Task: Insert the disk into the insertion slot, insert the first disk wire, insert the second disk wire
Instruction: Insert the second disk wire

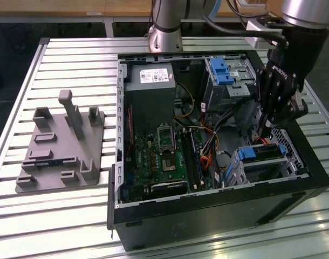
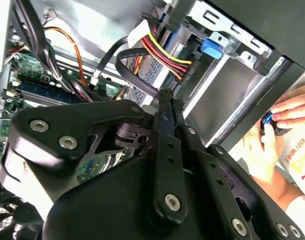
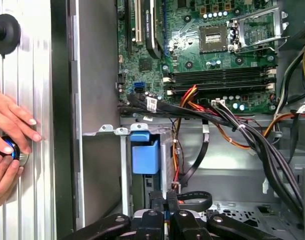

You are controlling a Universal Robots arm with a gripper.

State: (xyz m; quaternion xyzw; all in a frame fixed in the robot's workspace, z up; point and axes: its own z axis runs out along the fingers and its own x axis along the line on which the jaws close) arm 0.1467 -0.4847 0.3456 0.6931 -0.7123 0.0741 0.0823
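**Disk seated in the cage, gripper clenched at the wiring**

Directly beneath the fingertips, the disk was seen already lodged in the insertion slot, its bright blue carrier frame showing at the near end of the grey cage. The first step was therefore judged complete. The gripper was lowered into the open computer case just above that cage, and its fingers were closed to a small gap, with a black flat cable lying right at them. That cable was most likely pinched between them. A bundle of red, yellow and black power wires hung just beyond the fingertips, near the cage. Neither wire could be confirmed as plugged in, so both wire insertions were judged outstanding. Beside the case, a person's hands were seen resting on a small device.
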